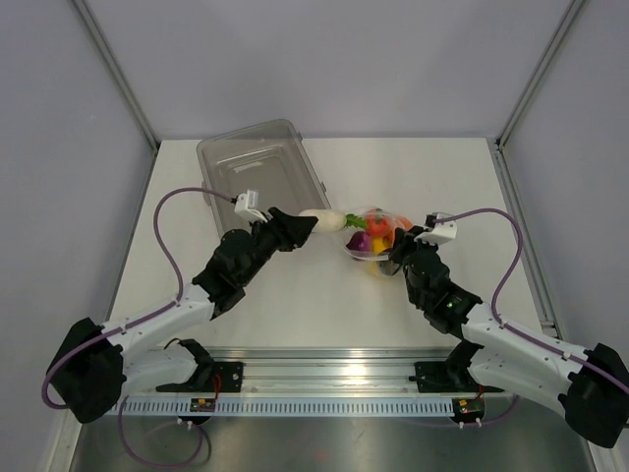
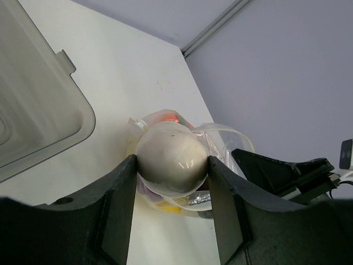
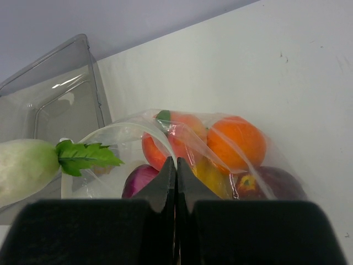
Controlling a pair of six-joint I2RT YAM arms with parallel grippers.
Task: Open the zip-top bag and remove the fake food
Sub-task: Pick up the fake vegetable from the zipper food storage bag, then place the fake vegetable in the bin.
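White radish (image 2: 171,160) fills the gap between the fingers of our left gripper (image 1: 298,229), which clamp it on both sides. Its green leaves point at the mouth of the zip-top bag (image 3: 110,143), just ahead of that gripper. Our right gripper (image 3: 176,168) has its jaws pressed together on the clear film at the bag's rim. Just beyond its fingertips, inside the bag, we see more fake food (image 3: 220,160): an orange (image 3: 237,143), a peach (image 3: 165,144), a yellow piece (image 3: 212,176), a dark red apple (image 3: 276,185) and a purple piece (image 3: 140,179). Ahead and left of the left gripper sits a clear-grey tub (image 2: 38,110).
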